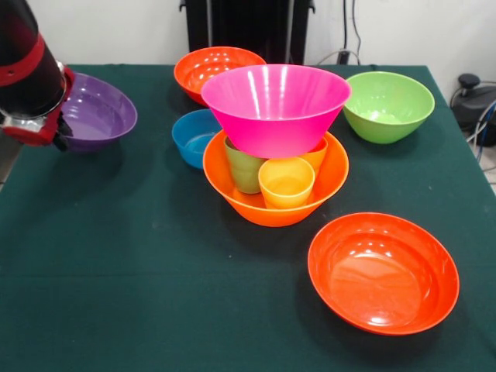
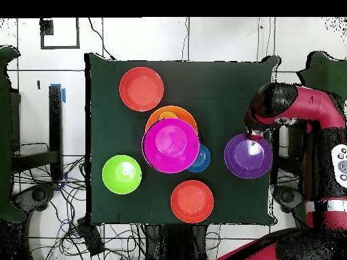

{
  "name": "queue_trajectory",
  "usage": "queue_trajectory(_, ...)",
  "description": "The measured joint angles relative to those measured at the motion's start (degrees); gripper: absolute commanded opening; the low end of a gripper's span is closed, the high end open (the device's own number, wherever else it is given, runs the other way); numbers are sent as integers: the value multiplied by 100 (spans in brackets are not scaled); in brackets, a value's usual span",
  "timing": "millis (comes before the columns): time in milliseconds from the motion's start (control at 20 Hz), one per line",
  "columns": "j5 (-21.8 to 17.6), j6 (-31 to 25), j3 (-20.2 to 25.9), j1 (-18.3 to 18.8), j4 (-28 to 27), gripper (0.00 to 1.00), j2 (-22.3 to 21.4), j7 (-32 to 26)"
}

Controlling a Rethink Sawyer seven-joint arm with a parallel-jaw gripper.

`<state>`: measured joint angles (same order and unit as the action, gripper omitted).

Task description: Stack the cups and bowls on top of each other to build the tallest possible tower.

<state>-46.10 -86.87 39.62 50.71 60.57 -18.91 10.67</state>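
The tower stands mid-table: a light orange bowl (image 1: 256,203) (image 2: 173,111) holds a green cup (image 1: 242,169), a yellow cup (image 1: 287,183) and an orange cup (image 1: 316,155), all upright. A large pink bowl (image 1: 275,105) (image 2: 169,143) rests on the cups. My gripper (image 1: 60,140) (image 2: 252,136) is at the table's side, shut on the rim of the purple bowl (image 1: 99,115) (image 2: 248,156), which hangs slightly above the cloth. The gripper hides that part of the rim.
A small blue bowl (image 1: 191,136) (image 2: 202,160) touches the tower's far side. Red-orange bowls sit at the back (image 1: 213,68) (image 2: 192,201) and front (image 1: 384,271) (image 2: 141,89). A lime green bowl (image 1: 387,105) (image 2: 122,174) stands apart.
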Motion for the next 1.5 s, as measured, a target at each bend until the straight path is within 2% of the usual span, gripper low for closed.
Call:
queue_trajectory(500, -48, -1056, -26, -337, -810, 0, 54, 0)
queue_trajectory(950, -323, -2082, -25, -585, -1700, 0, 283, 0)
queue_trajectory(1500, -330, -3004, -26, -635, -2068, 0, 521, 0)
